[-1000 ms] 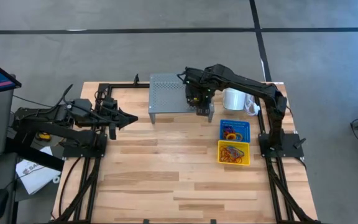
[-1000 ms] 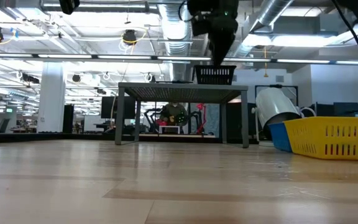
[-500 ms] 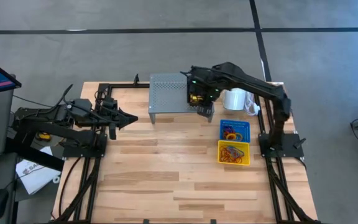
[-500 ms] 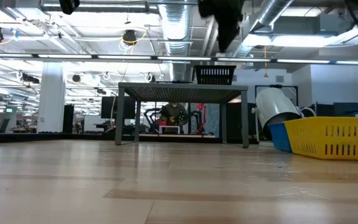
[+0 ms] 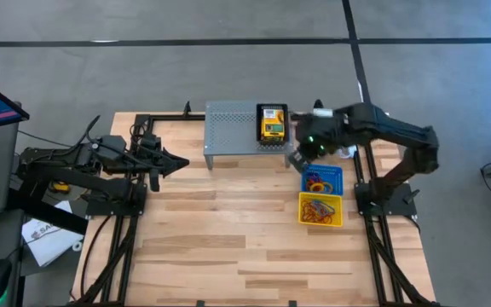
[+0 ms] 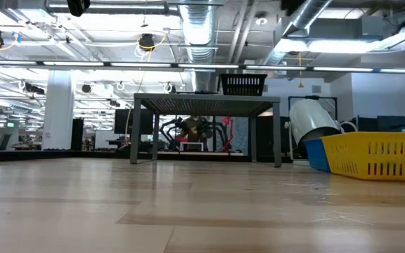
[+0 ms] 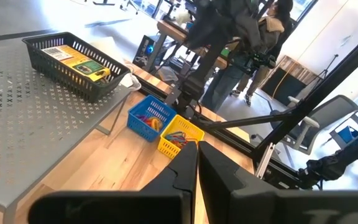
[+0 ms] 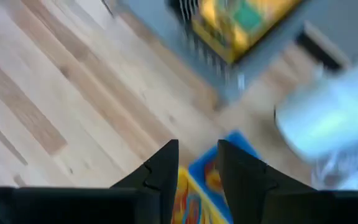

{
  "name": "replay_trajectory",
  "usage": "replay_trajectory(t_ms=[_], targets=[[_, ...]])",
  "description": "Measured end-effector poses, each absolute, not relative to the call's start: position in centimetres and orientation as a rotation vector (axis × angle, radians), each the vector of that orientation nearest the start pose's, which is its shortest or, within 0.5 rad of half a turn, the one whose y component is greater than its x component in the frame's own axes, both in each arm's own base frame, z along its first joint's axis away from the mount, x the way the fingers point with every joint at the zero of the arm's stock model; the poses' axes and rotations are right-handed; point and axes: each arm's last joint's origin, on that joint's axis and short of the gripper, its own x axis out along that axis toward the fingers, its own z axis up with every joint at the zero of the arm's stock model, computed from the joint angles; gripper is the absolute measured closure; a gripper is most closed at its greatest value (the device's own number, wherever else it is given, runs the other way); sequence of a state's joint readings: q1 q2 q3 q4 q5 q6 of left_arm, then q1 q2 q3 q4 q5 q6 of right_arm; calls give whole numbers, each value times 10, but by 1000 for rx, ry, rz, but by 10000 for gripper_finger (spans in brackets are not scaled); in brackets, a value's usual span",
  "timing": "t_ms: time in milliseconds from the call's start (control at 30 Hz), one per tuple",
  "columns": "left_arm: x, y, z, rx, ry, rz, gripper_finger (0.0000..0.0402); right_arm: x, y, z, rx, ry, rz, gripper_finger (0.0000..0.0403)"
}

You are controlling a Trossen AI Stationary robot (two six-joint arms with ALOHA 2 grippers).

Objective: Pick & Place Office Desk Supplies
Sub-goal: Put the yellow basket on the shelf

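Observation:
A black basket (image 5: 271,124) holding yellow-green crayon boxes (image 7: 79,60) stands on the right end of the grey perforated shelf (image 5: 228,128). My right gripper (image 5: 297,160) hangs in the air just off the shelf's near right corner, above the far left corner of the blue basket (image 5: 322,178). Its fingers (image 8: 166,167) are open with nothing between them. The blue basket and the yellow basket (image 5: 320,210) nearer to me hold coloured loops. My left gripper (image 5: 177,162) waits shut at the table's left, pointing toward the shelf.
A hollow white container lies behind the blue basket, partly under my right arm. The shelf stands on legs at the table's far middle. Bare wood fills the table's middle and near half. People stand beyond the table in the left wrist view.
My right gripper has risen from the black basket on the shelf and swung toward the table's right and near edges, rolling as it went; it now hangs over the blue basket's corner. The black basket stays on the shelf, now uncovered.

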State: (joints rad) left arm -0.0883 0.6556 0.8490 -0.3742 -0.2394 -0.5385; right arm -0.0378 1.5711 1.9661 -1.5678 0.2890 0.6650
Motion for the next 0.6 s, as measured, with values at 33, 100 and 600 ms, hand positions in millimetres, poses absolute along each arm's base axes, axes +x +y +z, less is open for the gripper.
replay_trajectory(t_ms=[33,100,600], targets=[[134,-5,353,-506,134,195,393,255,-12,424,457,1031,-671,295],[134,-5,353,-506,134,195,393,250,0,409,500,1063,-703,295],[149,-6,346,-493,192,210,393,262,61,310,730,1191,-945,294]])
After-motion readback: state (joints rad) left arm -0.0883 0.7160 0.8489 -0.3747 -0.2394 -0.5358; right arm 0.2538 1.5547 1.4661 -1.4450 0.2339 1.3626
